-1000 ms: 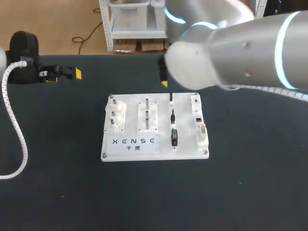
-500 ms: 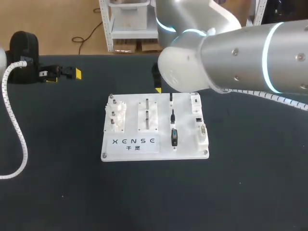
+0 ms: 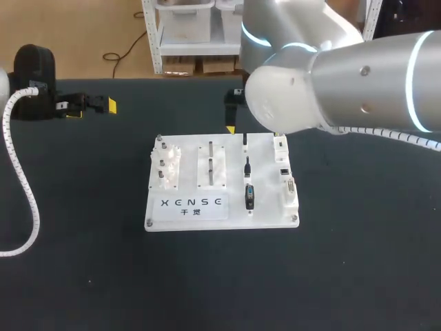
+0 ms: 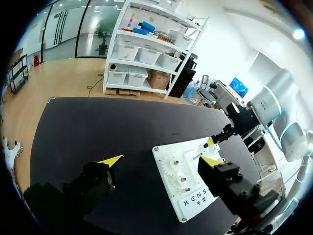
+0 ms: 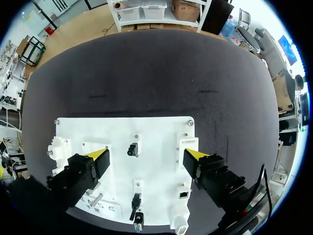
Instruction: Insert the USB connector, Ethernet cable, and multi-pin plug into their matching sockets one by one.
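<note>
**Silver Arm, Black Grippers, Yellow Tips**

The right arm [image 3: 344,89] was thick and silver-grey, with rounded joints, glowing cyan bands and small dark screws. A white ribbed cable [image 3: 413,136] ran beneath it. The left arm's wrist housing [image 3: 34,69] was black, with a white spiral-wrapped cable [image 3: 21,172]. The left gripper [image 4: 164,160] and right gripper [image 5: 146,157] had blocky black fingers with yellow wedge tips.

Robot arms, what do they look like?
The right arm is a fat, shiny silver tube with glowing blue rings. A curly white cable trails from the left side. The left end effector and right end effector are blocky and black with bright yellow tips.
</note>
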Motion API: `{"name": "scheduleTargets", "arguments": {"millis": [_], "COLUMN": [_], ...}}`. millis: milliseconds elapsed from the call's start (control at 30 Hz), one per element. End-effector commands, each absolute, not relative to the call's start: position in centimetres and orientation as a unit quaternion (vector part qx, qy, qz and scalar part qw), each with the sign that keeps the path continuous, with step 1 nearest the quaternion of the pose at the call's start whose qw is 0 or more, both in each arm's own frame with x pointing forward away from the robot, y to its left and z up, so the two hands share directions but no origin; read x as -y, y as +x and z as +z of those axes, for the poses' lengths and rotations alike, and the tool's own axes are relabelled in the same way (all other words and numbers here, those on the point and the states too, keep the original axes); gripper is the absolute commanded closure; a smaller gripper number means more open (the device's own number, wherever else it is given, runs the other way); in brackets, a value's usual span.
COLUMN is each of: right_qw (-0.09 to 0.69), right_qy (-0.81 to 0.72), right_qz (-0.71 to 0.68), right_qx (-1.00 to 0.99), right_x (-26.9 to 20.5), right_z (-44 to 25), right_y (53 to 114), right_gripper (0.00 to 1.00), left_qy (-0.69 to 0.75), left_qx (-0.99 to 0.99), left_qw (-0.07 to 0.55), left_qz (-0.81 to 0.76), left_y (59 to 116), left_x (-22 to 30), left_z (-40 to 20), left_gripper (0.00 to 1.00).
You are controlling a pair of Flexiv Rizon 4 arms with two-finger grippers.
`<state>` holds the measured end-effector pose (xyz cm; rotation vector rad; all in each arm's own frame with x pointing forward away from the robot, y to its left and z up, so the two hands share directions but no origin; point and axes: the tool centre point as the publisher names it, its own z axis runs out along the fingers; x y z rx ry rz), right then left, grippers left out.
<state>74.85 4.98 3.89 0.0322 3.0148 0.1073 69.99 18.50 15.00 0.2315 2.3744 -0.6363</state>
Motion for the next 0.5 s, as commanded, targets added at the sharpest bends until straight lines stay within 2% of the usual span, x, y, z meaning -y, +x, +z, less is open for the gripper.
{"name": "scheduleTargets", "arguments": {"millis": [33,500], "right_qw": [0.066,0.041], "right_qy": [0.012,0.031], "right_qz": [0.035,-0.005], "right_qx": [-0.997,-0.999], "right_x": [-4.9,-6.1], "right_z": [3.9,2.2], "right_y": [74.6,75.3], "right_gripper": [0.00,0.00], "left_qy": [0.089,0.089], "left_qx": [-0.908,-0.908], "left_qw": [0.330,0.330], "left_qz": [-0.243,-0.243], "left_y": [70.0,70.0], "left_x": [-18.5,-18.5], "left_z": [15.0,15.0], "left_gripper": [0.00,0.00]}}
